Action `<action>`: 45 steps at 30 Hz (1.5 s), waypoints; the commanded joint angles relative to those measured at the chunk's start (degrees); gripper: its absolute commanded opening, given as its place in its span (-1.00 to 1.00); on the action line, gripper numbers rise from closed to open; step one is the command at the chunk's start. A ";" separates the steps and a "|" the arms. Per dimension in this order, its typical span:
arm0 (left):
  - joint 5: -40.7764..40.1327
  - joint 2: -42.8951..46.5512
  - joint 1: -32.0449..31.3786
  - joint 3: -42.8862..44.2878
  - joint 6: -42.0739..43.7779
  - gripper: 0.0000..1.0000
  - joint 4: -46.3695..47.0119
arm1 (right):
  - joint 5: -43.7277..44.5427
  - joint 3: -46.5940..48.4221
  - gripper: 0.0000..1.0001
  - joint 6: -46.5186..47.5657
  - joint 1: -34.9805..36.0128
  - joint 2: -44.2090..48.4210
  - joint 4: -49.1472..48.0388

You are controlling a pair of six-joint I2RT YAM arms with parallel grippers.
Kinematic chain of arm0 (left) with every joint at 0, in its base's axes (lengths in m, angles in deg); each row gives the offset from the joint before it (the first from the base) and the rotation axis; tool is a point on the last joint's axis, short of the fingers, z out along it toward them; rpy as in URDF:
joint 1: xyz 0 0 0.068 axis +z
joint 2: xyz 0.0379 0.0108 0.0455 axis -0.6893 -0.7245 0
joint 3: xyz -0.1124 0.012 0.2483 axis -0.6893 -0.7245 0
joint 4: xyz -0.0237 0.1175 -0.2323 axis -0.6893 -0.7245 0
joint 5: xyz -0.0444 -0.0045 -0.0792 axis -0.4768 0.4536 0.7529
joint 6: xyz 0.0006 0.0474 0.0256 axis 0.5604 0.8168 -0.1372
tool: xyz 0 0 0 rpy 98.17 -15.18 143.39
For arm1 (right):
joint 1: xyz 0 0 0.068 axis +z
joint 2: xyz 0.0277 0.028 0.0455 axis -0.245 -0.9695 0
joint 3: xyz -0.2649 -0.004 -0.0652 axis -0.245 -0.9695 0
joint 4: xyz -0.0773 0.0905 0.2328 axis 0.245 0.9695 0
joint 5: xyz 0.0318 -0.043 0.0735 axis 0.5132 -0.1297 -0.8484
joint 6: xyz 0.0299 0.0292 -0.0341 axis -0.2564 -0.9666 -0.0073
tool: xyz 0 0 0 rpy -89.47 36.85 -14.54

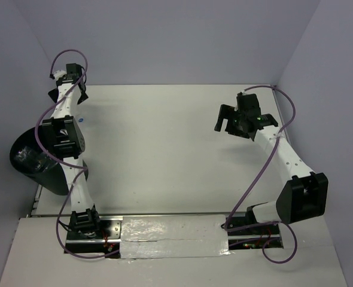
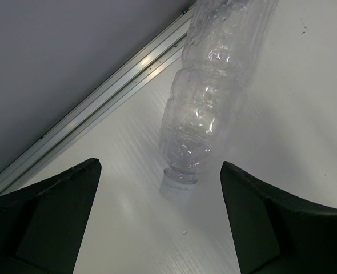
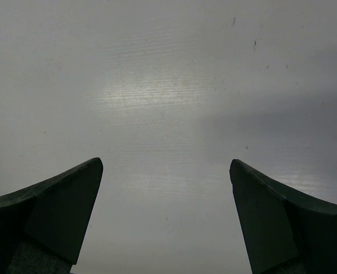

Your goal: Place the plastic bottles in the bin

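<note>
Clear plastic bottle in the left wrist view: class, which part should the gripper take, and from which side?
Probably its crinkled mid-body, from above. The bottle lies on its side on the table, cap toward the camera, so the open left gripper could straddle it and close across its width; the neck looks too narrow for a sure hold.

White table (image 1: 170, 149) with an aluminium edge rail (image 2: 94, 100) and silver tape (image 1: 176, 234) across its near side.
</note>
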 commanded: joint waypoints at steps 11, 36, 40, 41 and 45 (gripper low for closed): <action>3.02 2.75 -0.19 0.25 1.07 0.99 2.44 | 0.31 0.80 0.99 -0.02 0.53 -0.69 -1.38; -25.46 18.33 -26.12 -6.26 40.46 0.99 22.49 | -1.97 0.98 0.99 0.07 0.62 7.83 -0.06; -27.03 10.35 -27.79 -3.45 38.18 0.99 17.49 | -1.97 0.28 0.99 0.51 0.62 8.72 0.64; -26.95 8.67 -27.79 -2.14 36.78 0.99 15.65 | -1.62 0.45 0.99 0.60 0.62 8.72 0.82; -26.51 1.81 -27.53 3.23 31.58 0.99 9.83 | -1.27 1.33 0.99 1.13 0.62 7.84 1.87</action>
